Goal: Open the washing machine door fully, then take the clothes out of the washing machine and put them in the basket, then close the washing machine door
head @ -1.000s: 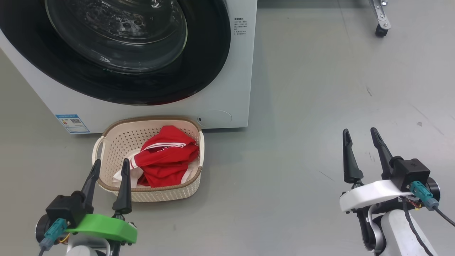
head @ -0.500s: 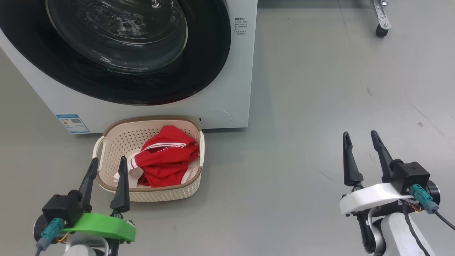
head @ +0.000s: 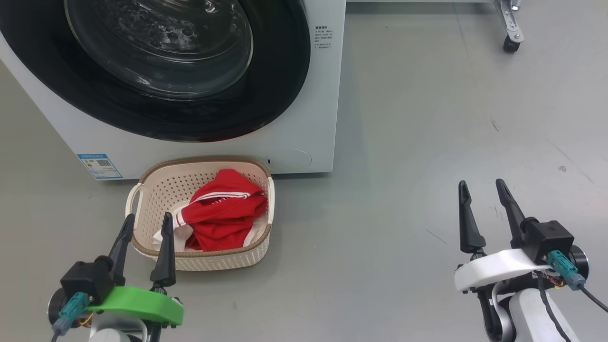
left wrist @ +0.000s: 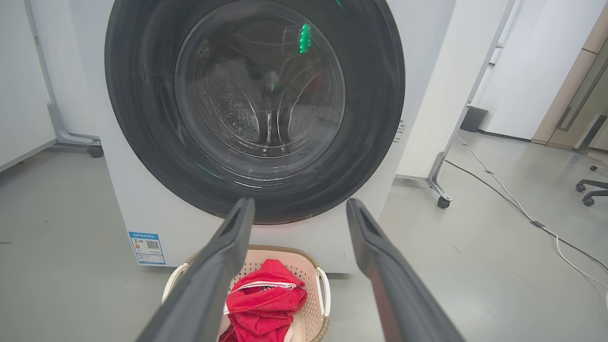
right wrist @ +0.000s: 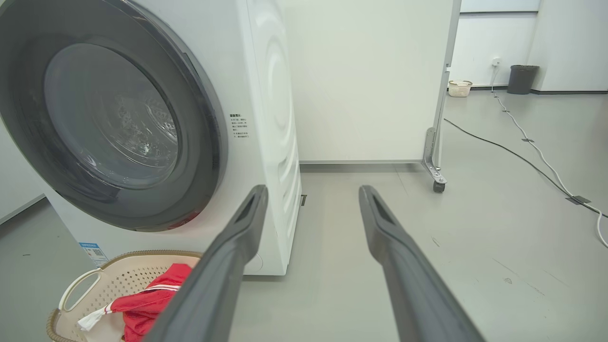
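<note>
With the washing machine door (head: 161, 52) flush against the washing machine (head: 318, 118) and the red clothes (head: 221, 216) in the basket (head: 199, 161) before it, I hold the left claw (head: 148, 218) and right claw (head: 480, 185) open, empty and clear, judging only a latch check outstanding.

Head view: from above, looking steeply down at the floor (head: 403, 142), the basket (head: 223, 259) and the lower front of the washing machine (head: 318, 95). Left wrist view: low and near, squarely facing the door (left wrist: 137, 118); right wrist view: low, from farther right, facing it obliquely. All three share door, basket and machine front.
</note>
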Robot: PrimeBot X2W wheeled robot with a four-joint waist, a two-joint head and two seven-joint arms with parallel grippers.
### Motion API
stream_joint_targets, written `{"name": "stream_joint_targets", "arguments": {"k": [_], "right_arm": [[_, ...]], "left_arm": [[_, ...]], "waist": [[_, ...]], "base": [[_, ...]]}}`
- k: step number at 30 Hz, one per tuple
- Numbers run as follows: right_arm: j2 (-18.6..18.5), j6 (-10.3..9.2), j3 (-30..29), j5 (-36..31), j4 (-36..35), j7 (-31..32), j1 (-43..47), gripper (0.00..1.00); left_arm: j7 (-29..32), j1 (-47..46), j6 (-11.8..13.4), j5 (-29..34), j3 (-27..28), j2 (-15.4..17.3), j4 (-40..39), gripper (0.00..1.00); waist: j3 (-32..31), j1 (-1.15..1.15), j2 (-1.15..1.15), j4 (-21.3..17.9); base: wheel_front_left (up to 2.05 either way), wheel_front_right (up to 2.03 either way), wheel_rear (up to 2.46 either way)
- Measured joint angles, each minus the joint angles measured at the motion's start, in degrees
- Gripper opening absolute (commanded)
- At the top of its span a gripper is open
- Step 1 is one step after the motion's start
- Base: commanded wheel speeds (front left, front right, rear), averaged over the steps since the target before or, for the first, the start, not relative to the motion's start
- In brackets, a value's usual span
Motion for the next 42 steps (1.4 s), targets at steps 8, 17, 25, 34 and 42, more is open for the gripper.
{"name": "stream_joint_targets", "arguments": {"k": [8, 17, 25, 34, 42], "right_arm": [[0.1, 0.05, -0.2, -0.5, 0.0, 0.0, 0.2, 1.0], [0.1, 0.07, -0.3, -0.6, -0.1, 0.0, 0.3, 1.0], [0.2, 0.15, -0.2, -1.0, -0.1, 0.0, 0.3, 0.0], [0.9, 0.33, -0.1, 0.1, 3.1, 0.3, 2.9, 0.0], [1.0, 1.07, -1.4, 6.2, 3.1, 1.8, 2.8, 0.0]], "left_arm": [[0.0, 0.1, 0.0, -1.2, 0.4, 0.0, 0.0, 1.0], [0.0, 0.7, 0.0, -2.0, -0.4, 0.1, 0.6, 1.0], [0.0, 0.9, 0.0, -2.7, -0.9, 0.2, 0.6, 0.0], [0.2, 2.6, 0.0, -3.9, -1.2, -1.0, 3.4, 0.0], [1.5, 2.6, 0.0, -9.9, -0.8, -1.0, 3.0, 0.0]], "waist": [[-0.3, 0.0, 0.0, 0.0], [-0.3, 0.0, 0.0, -0.3], [-0.5, 0.0, 0.0, -0.6], [-0.5, 0.0, 0.0, -0.6], [-0.9, 0.0, 0.0, -0.6]], "base": [[0.0, 0.0, 0.0], [0.0, 0.0, 0.0], [0.0, 0.0, 0.0], [0.0, 0.0, 0.0], [0.0, 0.0, 0.0]]}}
